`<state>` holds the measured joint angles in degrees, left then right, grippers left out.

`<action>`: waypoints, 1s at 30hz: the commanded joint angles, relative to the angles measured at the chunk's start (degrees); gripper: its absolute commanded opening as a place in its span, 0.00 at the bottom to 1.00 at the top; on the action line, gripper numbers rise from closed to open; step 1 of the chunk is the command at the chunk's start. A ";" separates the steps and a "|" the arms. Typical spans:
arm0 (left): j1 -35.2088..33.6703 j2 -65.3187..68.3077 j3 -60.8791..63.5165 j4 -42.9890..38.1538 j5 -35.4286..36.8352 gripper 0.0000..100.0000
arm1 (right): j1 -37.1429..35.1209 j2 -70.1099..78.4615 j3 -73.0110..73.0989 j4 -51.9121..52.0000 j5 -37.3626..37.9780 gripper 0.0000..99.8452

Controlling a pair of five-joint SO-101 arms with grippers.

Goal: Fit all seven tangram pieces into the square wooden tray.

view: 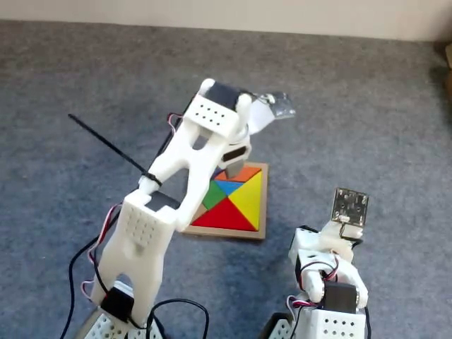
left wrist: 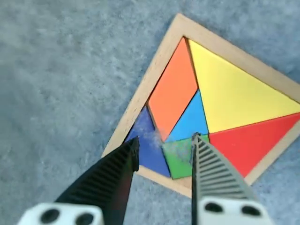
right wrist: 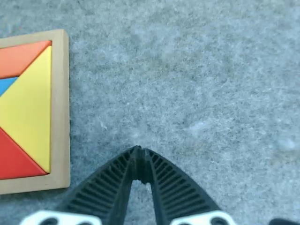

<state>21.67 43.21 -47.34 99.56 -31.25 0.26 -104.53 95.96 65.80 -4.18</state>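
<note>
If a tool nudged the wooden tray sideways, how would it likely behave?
Probably stiff and fairly light: the tray looks like a thin flat wooden board. On the fuzzy carpet it would likely drag rather than glide. Lying flat, it seems unlikely to tip, and the pieces sitting flush inside should travel with it.

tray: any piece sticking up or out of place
Nothing stands out. The pieces that show look flush inside the tray, with one gap beside the green and red ones; the open left gripper hides part of one corner.
</note>
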 commanded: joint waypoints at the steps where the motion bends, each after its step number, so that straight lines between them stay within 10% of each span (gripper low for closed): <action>1: 1.01 -9.10 2.51 0.79 1.32 0.18 | 0.57 -0.66 5.67 -1.10 0.53 0.01; 13: 1.80 -38.37 31.87 -0.35 1.49 0.18 | 0.57 -0.66 5.67 -1.10 0.53 0.01; 30: -9.80 -96.22 86.20 -27.87 16.00 0.18 | 0.48 -0.66 5.67 -0.75 0.18 0.01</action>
<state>16.84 -42.07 31.16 76.88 -17.98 0.26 -104.53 95.96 65.80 -4.18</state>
